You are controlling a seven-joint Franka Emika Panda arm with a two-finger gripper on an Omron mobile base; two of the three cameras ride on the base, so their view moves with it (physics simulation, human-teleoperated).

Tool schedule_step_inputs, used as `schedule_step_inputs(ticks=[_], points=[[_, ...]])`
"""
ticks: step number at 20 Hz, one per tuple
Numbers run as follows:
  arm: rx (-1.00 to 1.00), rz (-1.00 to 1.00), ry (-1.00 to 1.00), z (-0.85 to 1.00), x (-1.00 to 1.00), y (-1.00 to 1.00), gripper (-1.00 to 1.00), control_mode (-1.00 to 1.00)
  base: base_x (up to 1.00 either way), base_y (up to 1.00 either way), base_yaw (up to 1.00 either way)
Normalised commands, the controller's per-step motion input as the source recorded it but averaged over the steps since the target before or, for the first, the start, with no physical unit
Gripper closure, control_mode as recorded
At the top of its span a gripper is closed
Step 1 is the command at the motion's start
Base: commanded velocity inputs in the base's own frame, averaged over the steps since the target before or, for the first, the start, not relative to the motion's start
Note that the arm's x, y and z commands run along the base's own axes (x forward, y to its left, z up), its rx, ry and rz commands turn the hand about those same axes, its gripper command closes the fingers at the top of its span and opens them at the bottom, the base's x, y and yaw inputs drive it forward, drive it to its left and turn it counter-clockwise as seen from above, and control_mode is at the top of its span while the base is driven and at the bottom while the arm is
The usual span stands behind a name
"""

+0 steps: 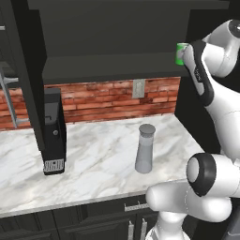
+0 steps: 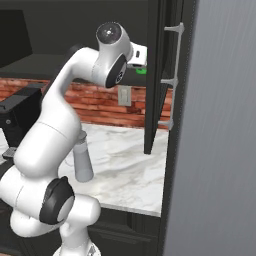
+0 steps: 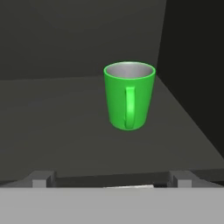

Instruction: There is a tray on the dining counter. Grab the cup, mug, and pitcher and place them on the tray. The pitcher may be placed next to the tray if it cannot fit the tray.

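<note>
Item: mug [image 3: 129,95], upright on dark cabinet shelf [image 3: 57,122], straight ahead of my gripper [image 3: 113,177], handle facing it, not touching. Gripper released, jaws wide. Pitcher [image 1: 145,149] on counter [image 1: 98,159] well below gripper.

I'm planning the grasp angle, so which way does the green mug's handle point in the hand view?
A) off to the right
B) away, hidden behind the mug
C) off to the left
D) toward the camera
D: the mug shows its loop handle centred on the near face, straight toward the camera.
</note>
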Motion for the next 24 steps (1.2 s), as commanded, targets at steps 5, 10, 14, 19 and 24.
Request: schedule_step_inputs(ticks=[5,10,14,19,24], points=[[0.00,0.00,0.00,-0.01,0.23,0.00,-1.00,-1.00,0.00,0.00,0.00],[0.00,0.00,0.00,-0.04,0.17,-0.02,-1.00,-1.00,0.00,0.00,0.00],[0.00,0.00,0.00,-0.07,0.12,-0.09,-1.00,-1.00,0.00,0.00,0.00],[0.00,0.00,0.00,-0.03,0.12,-0.14,-1.00,-1.00,0.00,0.00,0.00],[0.00,0.00,0.00,-0.01,0.15,-0.06,-1.00,-1.00,0.00,0.00,0.00]])
